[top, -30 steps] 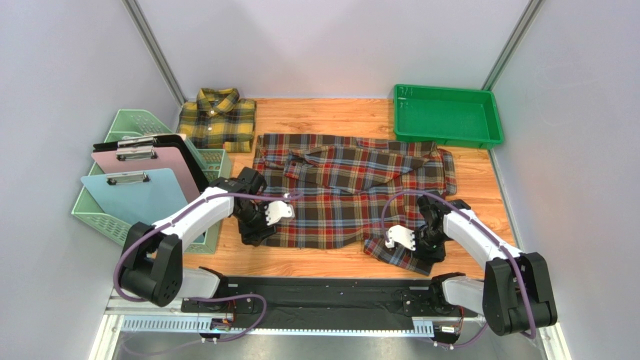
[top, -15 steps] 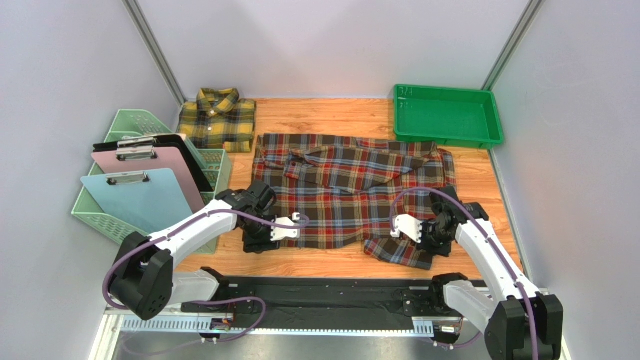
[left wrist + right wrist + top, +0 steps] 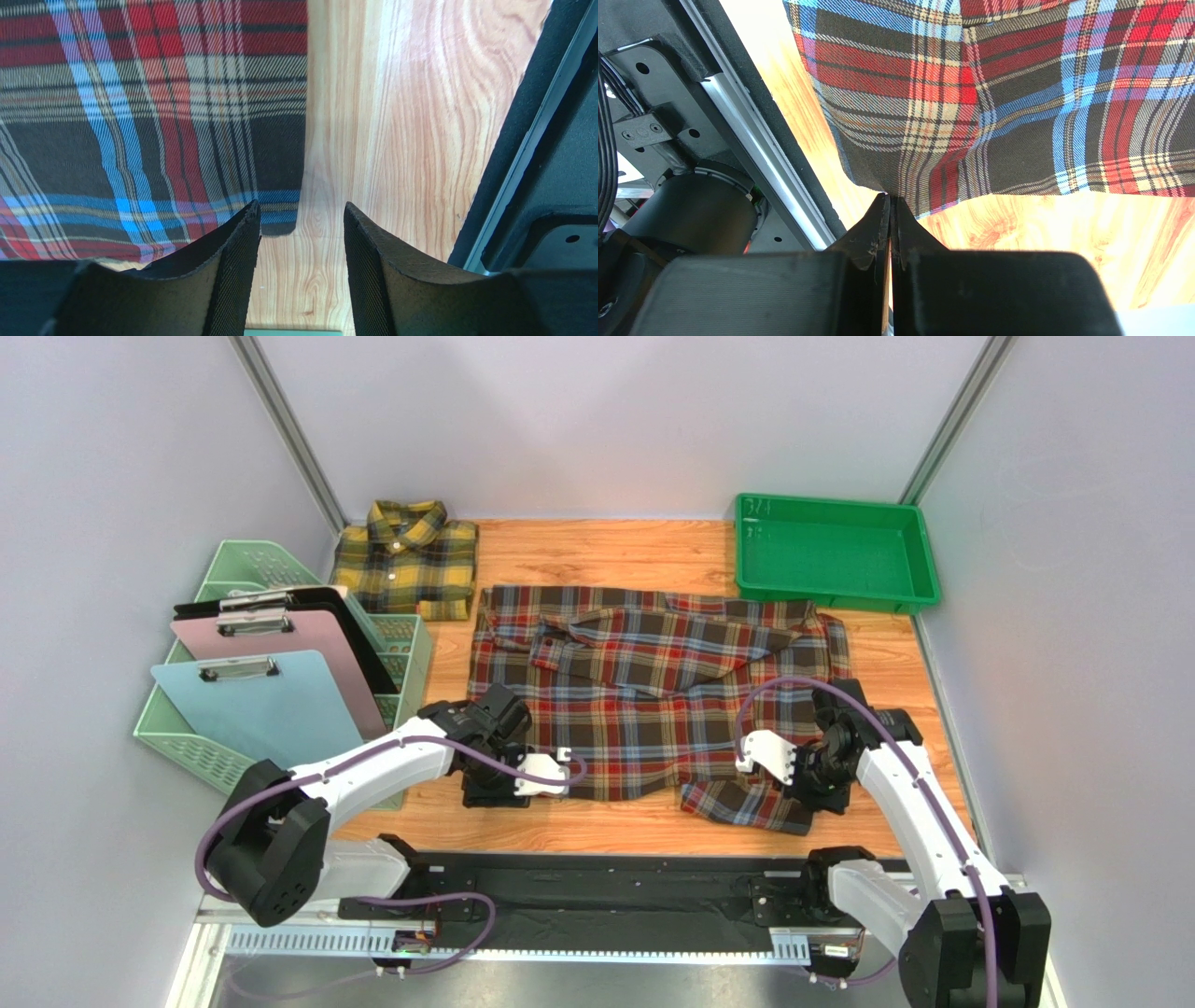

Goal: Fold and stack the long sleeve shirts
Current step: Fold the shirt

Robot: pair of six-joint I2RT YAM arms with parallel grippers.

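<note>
**Right wrist view: a thin pinch on the hem, and the other claw not closed**

The right gripper (image 3: 890, 199) is clamped tight on the near right hem corner of the red plaid shirt (image 3: 1018, 105), which lies spread mid-table. Only an edge of cloth sits between the fingers. The left gripper (image 3: 302, 218) stands half open over the near left corner and holds nothing. A lift now could slip the hem free, or raise one side alone and skew the fold. The yellow plaid shirt (image 3: 407, 557) lies folded at the table's (image 3: 617, 546) far left.

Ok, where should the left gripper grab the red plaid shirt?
The red plaid shirt's near-left hem corner, flat on the wooden table ahead of the open left gripper. Come in low from the near side, slipping one finger under the edge: nothing there stands up to pinch.
</note>
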